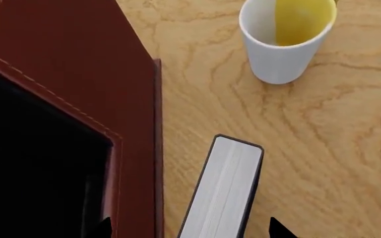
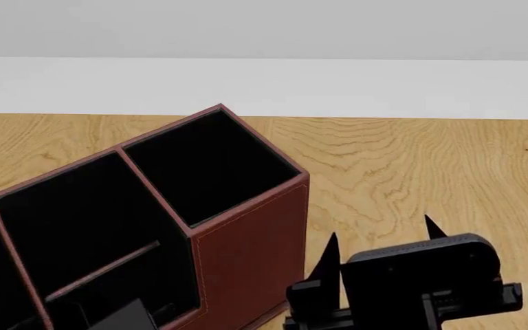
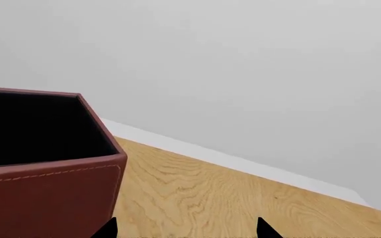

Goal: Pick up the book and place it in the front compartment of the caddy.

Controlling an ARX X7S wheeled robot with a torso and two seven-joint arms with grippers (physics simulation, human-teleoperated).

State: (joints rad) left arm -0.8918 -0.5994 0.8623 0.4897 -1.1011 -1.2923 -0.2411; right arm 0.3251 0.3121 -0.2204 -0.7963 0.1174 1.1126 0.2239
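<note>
The book (image 1: 222,191) is standing on the table (image 1: 323,148) beside the caddy (image 1: 78,64), the open left gripper (image 1: 190,229) straddling it, so grasping and placing are remaining.

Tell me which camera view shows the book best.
The left wrist view. There the book stands on the wooden table beside the caddy, whitish page edges facing the camera, near a white cup. The head and right wrist views show the caddy and table, but no book.
</note>
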